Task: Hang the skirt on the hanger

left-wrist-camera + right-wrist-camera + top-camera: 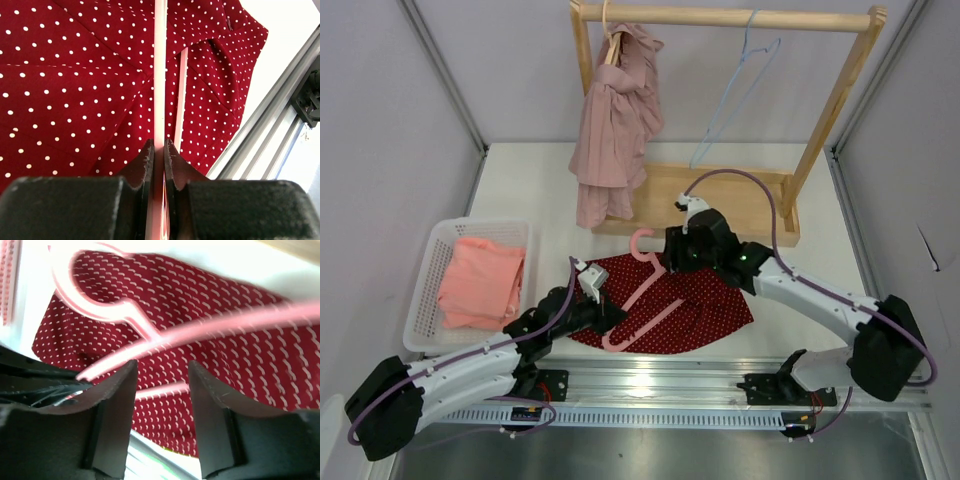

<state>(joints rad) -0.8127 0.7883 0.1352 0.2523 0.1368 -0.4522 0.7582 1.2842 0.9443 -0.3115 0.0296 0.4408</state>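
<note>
The red white-dotted skirt (pixel 715 305) lies flat on the table in front of the arms. A pink hanger (pixel 645 295) lies across it, hook toward the rack. My left gripper (pixel 607 312) is shut on the hanger's lower left end; in the left wrist view the jaws (pixel 159 150) pinch the pink bar (pixel 159 75) over the skirt (pixel 75 75). My right gripper (pixel 677 255) is open and empty, hovering above the skirt by the hanger's neck. In the right wrist view its gripper (pixel 162 375) shows the hanger (pixel 100 310) and skirt (pixel 225 315) below, untouched.
A wooden rack (pixel 720 18) stands at the back with a pink garment (pixel 615 120) and a light blue hanger (pixel 735 90) on it. A white basket (pixel 425 290) with pink cloth sits at the left. A metal rail (pixel 720 378) runs along the near edge.
</note>
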